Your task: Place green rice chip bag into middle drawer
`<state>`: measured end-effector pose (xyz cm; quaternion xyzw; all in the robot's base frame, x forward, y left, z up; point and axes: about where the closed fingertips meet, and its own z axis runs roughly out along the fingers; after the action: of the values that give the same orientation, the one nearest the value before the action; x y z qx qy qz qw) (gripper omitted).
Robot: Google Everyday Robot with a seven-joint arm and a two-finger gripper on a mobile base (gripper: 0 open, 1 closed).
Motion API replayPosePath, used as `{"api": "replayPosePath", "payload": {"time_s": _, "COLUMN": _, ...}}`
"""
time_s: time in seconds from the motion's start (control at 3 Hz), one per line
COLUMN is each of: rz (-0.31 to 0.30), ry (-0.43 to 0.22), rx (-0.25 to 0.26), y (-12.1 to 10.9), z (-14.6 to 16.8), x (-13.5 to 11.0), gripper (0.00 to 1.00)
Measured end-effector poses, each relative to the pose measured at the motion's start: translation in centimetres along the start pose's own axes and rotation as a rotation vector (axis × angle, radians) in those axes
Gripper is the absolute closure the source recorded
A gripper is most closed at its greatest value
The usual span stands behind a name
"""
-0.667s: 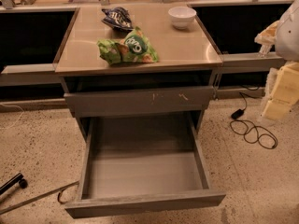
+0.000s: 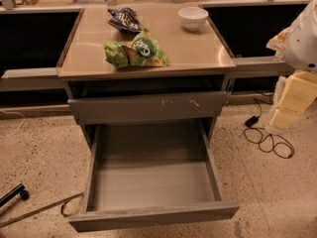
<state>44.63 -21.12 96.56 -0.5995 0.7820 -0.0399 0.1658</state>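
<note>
The green rice chip bag (image 2: 135, 50) lies on the tan cabinet top (image 2: 198, 51), near its front edge and left of centre. Below it, the middle drawer (image 2: 153, 185) is pulled fully out, its grey floor bare and its plain front panel (image 2: 153, 217) nearest me. My gripper (image 2: 292, 100) hangs as a cream-coloured shape at the right edge of the view, beside the cabinet. It is well away from the bag and the drawer, and holds nothing that I can see.
A dark blue-and-white snack bag (image 2: 124, 19) and a white bowl (image 2: 192, 18) sit at the back of the top. The shut drawer front with pale scratches (image 2: 148, 107) is above the open drawer. A black cable (image 2: 267, 143) lies on the floor at right.
</note>
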Motion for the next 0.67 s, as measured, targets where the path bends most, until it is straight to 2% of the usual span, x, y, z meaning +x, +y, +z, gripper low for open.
{"api": "replayPosePath", "payload": {"time_s": 0.33, "rz": -0.037, "ry": -0.08, "rx": 0.014, "y": -2.9, "z": 4.0, "x": -3.4, "gripper": 0.0}}
{"api": "replayPosePath", "payload": {"time_s": 0.67, "rz": -0.083, "ry": -0.188, "rx": 0.059, "y": -8.6, "z": 9.2, "x": -9.0, "gripper": 0.0}}
